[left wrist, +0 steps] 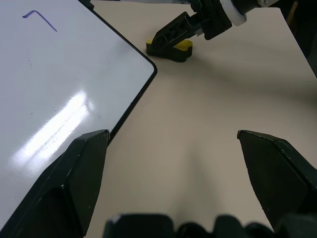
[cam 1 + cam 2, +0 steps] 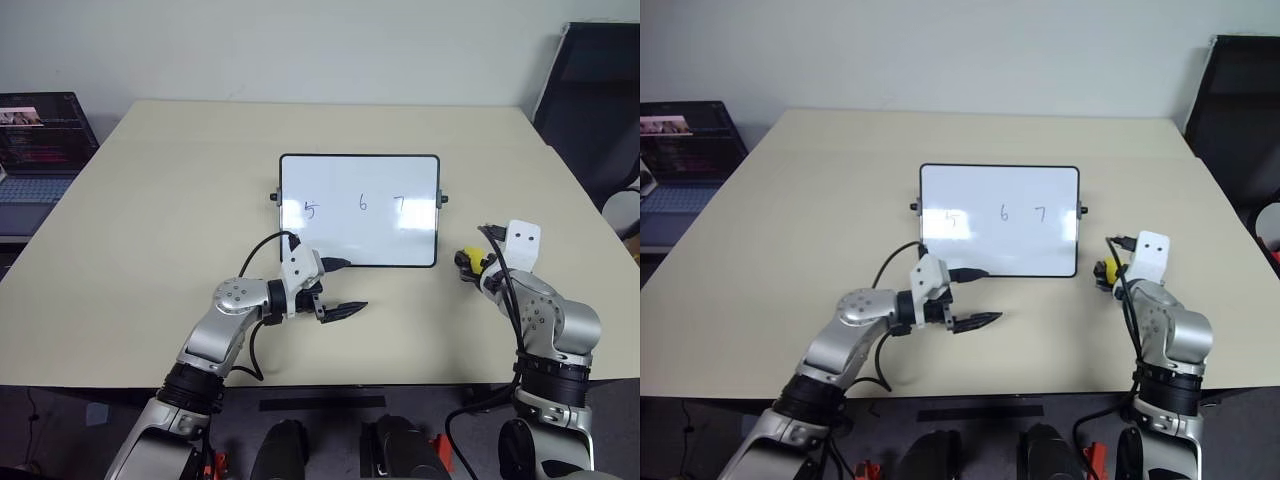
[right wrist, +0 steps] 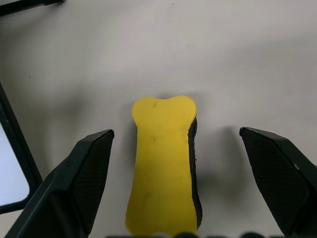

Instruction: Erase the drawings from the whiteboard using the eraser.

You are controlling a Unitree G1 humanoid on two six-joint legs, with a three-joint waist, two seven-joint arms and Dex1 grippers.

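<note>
Right claw (image 3: pixel 176 186) hangs wide open over the yellow eraser (image 3: pixel 161 163), one black finger on each side and neither touching it. The eraser lies flat on the beige table (image 2: pixel 150 200), just beside the whiteboard's (image 2: pixel 360 185) near right corner. On the board, the handwritten drawings (image 2: pixel 362 205) read "5", "6" and "7" in a row. From the right wrist, the eraser shows a waisted, bone-like outline with a dark underside, a shape the head cameras cannot resolve. From the left wrist, one pen stroke and the board's rounded black corner are visible, with the right claw at the eraser beyond. Left claw (image 2: pixel 338 310) hovers spread and empty over the table near the board's front edge. A laptop (image 2: pixel 35 140) sits at far left.
</note>
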